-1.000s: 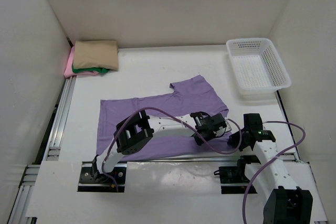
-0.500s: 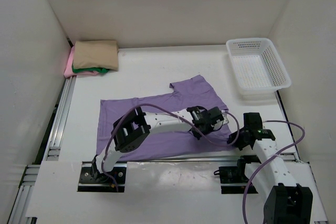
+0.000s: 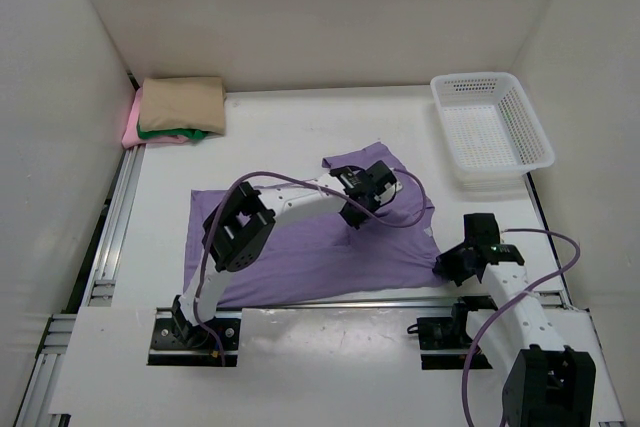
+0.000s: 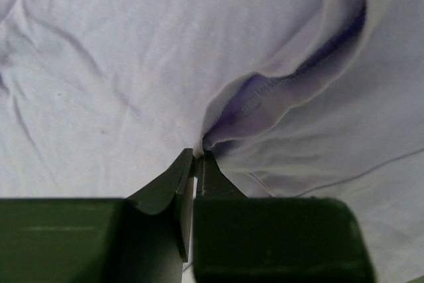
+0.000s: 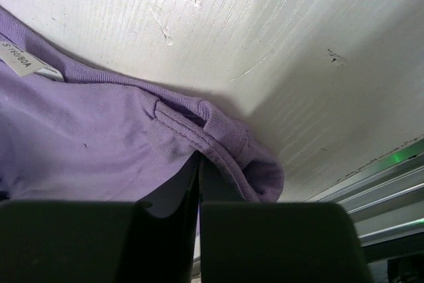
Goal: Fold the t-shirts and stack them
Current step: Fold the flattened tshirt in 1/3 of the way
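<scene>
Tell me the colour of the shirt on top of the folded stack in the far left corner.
Plain tan shirt, clearest in the top external view.

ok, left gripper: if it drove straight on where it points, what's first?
The lavender t-shirt: the left gripper is shut on a fold of it. The table probably lies right beneath; depth unclear.

Bright, even light casts only soft shadows in the overhead view, washes the lavender shirt [image 4: 99, 57] pale ahead of the left gripper [image 4: 195, 158], and leaves a dark shadow under the cloth just beyond the right gripper [image 5: 199, 162].
</scene>
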Tool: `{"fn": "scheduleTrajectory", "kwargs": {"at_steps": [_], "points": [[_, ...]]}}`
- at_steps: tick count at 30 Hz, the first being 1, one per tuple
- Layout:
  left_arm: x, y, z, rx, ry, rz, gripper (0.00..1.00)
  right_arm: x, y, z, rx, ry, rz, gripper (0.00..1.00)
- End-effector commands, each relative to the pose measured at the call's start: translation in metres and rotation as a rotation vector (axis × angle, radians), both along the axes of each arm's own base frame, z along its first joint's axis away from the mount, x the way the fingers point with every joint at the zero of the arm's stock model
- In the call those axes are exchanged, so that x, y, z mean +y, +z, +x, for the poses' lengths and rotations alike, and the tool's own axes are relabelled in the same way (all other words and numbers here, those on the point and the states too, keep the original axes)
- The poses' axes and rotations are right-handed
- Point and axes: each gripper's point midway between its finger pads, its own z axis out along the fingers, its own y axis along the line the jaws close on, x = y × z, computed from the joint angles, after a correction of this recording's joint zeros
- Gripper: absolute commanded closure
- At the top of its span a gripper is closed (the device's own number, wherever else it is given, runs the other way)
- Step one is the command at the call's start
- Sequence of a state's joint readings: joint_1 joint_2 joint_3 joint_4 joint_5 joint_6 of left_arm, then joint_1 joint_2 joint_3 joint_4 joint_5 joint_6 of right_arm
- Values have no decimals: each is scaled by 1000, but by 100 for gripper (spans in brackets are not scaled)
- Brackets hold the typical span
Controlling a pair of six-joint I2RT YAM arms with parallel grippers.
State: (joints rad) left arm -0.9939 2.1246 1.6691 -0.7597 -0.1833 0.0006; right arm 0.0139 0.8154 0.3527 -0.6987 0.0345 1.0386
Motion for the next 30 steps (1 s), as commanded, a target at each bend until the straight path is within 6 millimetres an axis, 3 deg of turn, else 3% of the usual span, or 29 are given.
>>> {"fn": "scheduleTrajectory", "kwargs": {"at_steps": [1, 3, 6, 7, 10, 12, 13, 17, 20, 21, 22, 30], "points": [[-7, 11, -2, -12, -11, -8, 83, -20, -30, -40, 163, 19, -112, 100], [-9, 10, -5, 5, -19, -18, 83, -14, -22, -27, 111, 76, -90, 100], [-12, 9, -9, 27, -31, -32, 83, -5, 9, 6, -38, 220, -89, 88], [-13, 9, -10, 34, -34, -37, 83, -3, 21, 16, -77, 252, -100, 79], [-21, 16, -20, 66, -63, -71, 83, 1, 79, 55, -261, 321, -134, 65], [-27, 24, -29, 102, -89, -115, 81, 1, 116, 75, -355, 339, -158, 61], [-33, 25, -43, 150, -123, -145, 81, 2, 127, 85, -392, 336, -163, 59], [-43, 41, -69, 235, -190, -225, 80, 19, 134, 119, -393, 433, -105, 57], [-47, 43, -87, 281, -228, -238, 79, 26, 115, 139, -323, 496, -77, 57], [-44, 40, -88, 286, -227, -231, 79, 33, 118, 145, -338, 523, -46, 57], [-45, 40, -91, 297, -232, -237, 79, 37, 105, 148, -308, 554, -23, 57], [-35, 35, -103, 343, -238, -224, 75, 59, 105, 188, -324, 679, 45, 53]]}}
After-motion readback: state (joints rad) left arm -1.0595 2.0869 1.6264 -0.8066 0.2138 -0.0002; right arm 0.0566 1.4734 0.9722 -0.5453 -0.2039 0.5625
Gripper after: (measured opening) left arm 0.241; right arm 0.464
